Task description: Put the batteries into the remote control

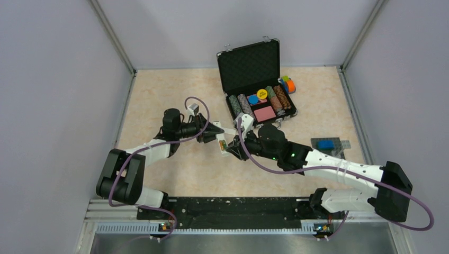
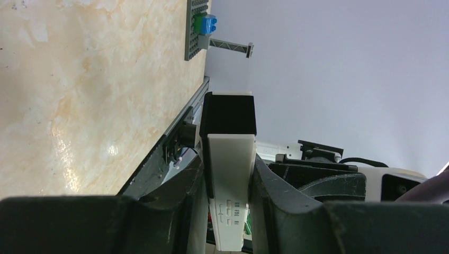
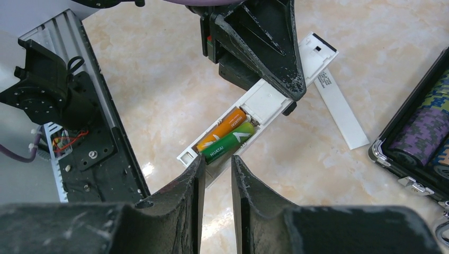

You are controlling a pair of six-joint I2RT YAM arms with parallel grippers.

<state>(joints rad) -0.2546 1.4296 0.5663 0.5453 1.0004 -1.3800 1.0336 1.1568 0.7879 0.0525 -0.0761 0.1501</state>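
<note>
Left gripper: clamped on the remote control. One finger presses each long side, and the remote's black end sticks out past the fingertips. The remote is held clear of the table with its open compartment facing the right wrist camera.

Batteries: both lie side by side in the compartment, the orange battery on the inner side and the green battery along the outer edge.

Right gripper: fingers slightly apart, with a slim gap and nothing seen clamped between them. The tips sit at the remote's edge just beside the green battery. Whether they touch it cannot be told.

Arm pose: the left arm reaches forward from its base at the near left, its wrist turned toward the right. The right arm stretches low from the near right, leftward across the table. The two grippers meet near the table's middle.

Surface: a beige marbled table. A flat white strip with a printed label lies on it, just beyond the remote. A black case stands open at the far side, holding poker chips. A grey baseplate carrying a blue brick lies to the right.

Room: plain pale walls on three sides, with metal rails at the corners.
</note>
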